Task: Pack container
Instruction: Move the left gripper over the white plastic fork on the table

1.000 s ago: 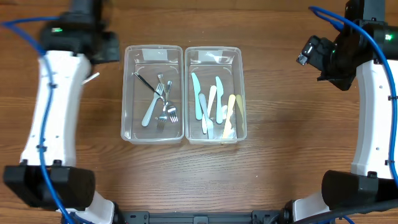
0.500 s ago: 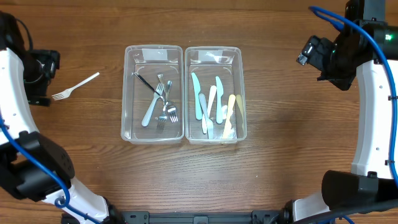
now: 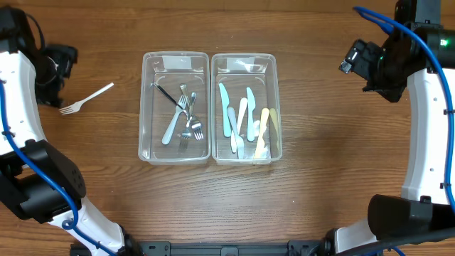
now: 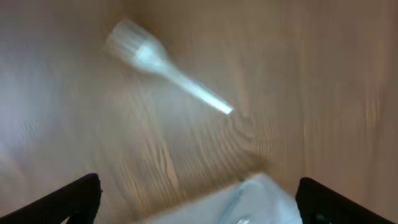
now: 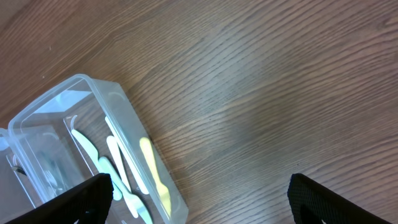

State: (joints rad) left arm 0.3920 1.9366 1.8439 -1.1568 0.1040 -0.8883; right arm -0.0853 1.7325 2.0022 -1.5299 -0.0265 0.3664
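Observation:
A white plastic fork (image 3: 85, 99) lies on the wood table left of two clear bins; it shows blurred in the left wrist view (image 4: 163, 64). The left bin (image 3: 147, 107) holds several forks. The right bin (image 3: 276, 107) holds several plastic knives and also shows in the right wrist view (image 5: 118, 102). My left gripper (image 3: 51, 71) is open and empty, high above the table just left of the fork. My right gripper (image 3: 370, 67) is open and empty, up at the far right, well clear of the bins.
Bare wood table surrounds the bins. The left arm's white links run down the left edge and the right arm's down the right edge, with blue cables along both.
My left arm has swung from beside the left bin's top corner out to the far left, uncovering the white fork on the table. The right arm has not moved.

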